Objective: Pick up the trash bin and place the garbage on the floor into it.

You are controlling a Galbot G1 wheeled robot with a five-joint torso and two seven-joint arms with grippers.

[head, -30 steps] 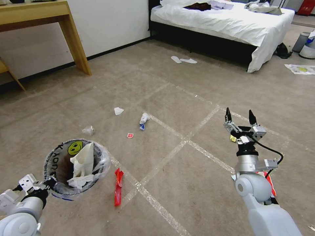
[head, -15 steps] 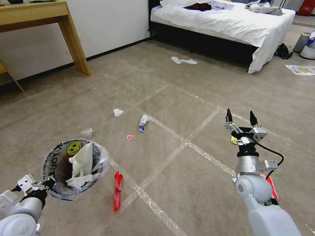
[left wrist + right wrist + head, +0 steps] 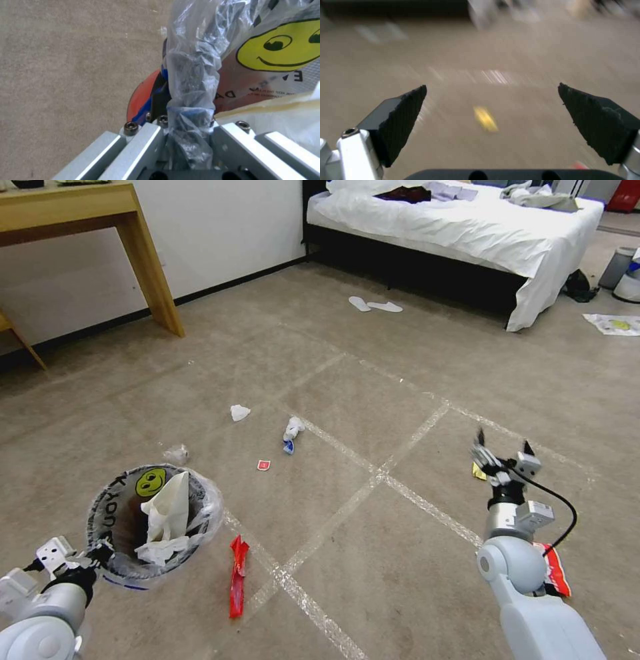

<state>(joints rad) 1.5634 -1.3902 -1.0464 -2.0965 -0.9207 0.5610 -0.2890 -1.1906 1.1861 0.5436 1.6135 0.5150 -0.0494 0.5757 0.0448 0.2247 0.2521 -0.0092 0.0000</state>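
Carpeted floor (image 3: 373,380) is strewn with garbage. Trash bin (image 3: 150,520) is held by its rim in the left gripper (image 3: 100,553), jaws clamped, mouth up for loading. Right gripper (image 3: 503,447), jaws wide, is aimed at a yellow scrap (image 3: 485,121).

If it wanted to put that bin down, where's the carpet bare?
Barest is the taped square on the bed side of the crossing tape lines, with only carpet. The stretch toward the bed is open too, save two slippers. It is crowded by the trash bin: a red wrapper, tissues, a small red scrap.
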